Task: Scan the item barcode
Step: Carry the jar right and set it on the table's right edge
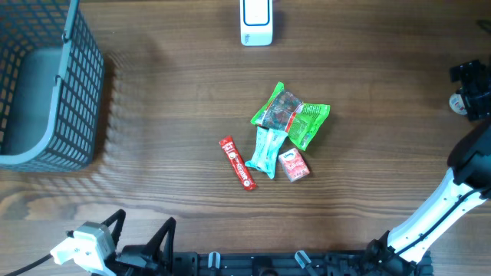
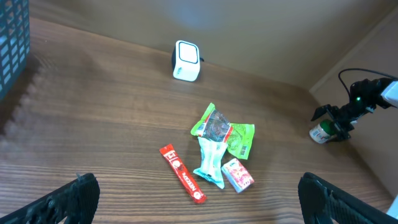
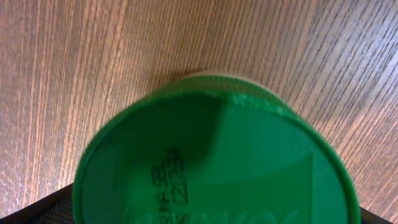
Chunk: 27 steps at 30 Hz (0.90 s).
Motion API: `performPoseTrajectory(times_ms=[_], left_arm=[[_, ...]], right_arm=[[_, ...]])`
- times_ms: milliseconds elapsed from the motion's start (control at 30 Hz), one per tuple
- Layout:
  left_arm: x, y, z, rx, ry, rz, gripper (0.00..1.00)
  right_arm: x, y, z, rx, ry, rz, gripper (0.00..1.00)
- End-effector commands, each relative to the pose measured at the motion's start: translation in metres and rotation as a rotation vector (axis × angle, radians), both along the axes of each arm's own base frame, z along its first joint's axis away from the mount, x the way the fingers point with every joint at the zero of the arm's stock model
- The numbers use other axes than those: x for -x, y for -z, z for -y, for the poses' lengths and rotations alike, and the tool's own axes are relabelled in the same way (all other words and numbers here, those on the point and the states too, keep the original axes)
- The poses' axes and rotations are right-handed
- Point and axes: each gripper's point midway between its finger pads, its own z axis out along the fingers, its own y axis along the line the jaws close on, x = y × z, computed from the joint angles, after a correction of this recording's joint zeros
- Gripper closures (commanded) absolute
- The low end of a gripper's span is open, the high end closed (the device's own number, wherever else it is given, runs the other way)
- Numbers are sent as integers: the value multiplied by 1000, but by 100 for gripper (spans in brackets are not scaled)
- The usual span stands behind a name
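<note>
Jar with a green lid [image 1: 459,103] sits way out at the right end of the table [image 1: 169,100], and I'm guessing that's the item to scan, since the right gripper [image 2: 334,120] is parked right on top of it. The wrist cam is basically all lid and tabletop, with only dark slivers of finger in the bottom corners. Honestly can't tell whether that claw is clamped on the jar or just hovering around it. Left gripper [image 1: 140,234] is down at the near edge, jaws spread wide, holding nothing.

What worries me:
- The jar is small and round, so if the fingers close off-centre it could squirt out sideways or tip, and out there it could easily roll off the table
- The scanner [image 1: 256,19] is well away at the far middle, so it's a long carry. A loose hold could drop the jar into the snack pile [image 1: 280,130]
- No barcode visible in any view, so it may end up facing away from the scanner and need a turn in the wrist
</note>
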Motion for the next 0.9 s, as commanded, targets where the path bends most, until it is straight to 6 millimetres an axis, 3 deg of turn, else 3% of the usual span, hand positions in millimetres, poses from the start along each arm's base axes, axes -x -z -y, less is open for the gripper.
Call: performPoseTrajectory(times_ms=[0,67,267,400,467,567,600,733,867], left_arm=[[2,-1,0,-9,7,14,0],[2,-1,0,-9,7,14,0],[2,-1,0,-9,7,13,0],[2,0,0,-9,7,10,0],[2,0,0,-9,7,8,0],[2,0,0,-9,7,7,0],[2,0,0,-9,7,7,0],[2,0,0,-9,6,9,0],[0,-3,-5,-19,-23,24,0]], right_arm=[[-4,-32,-2,8,14,56,0],[-5,-49,-2,22,13,77,0],[-5,-140,-22,96,-19,220,0],[-18,-198,-72,105,-132,352,0],[-29,-221,-115,100,-251,409,0],[-41,-232,-171,93,-399,431,0],[-45,-233,-202,90,-484,428,0],[-47,-228,-276,129,-649,380,0],[-42,-228,-326,208,-750,349,0]])
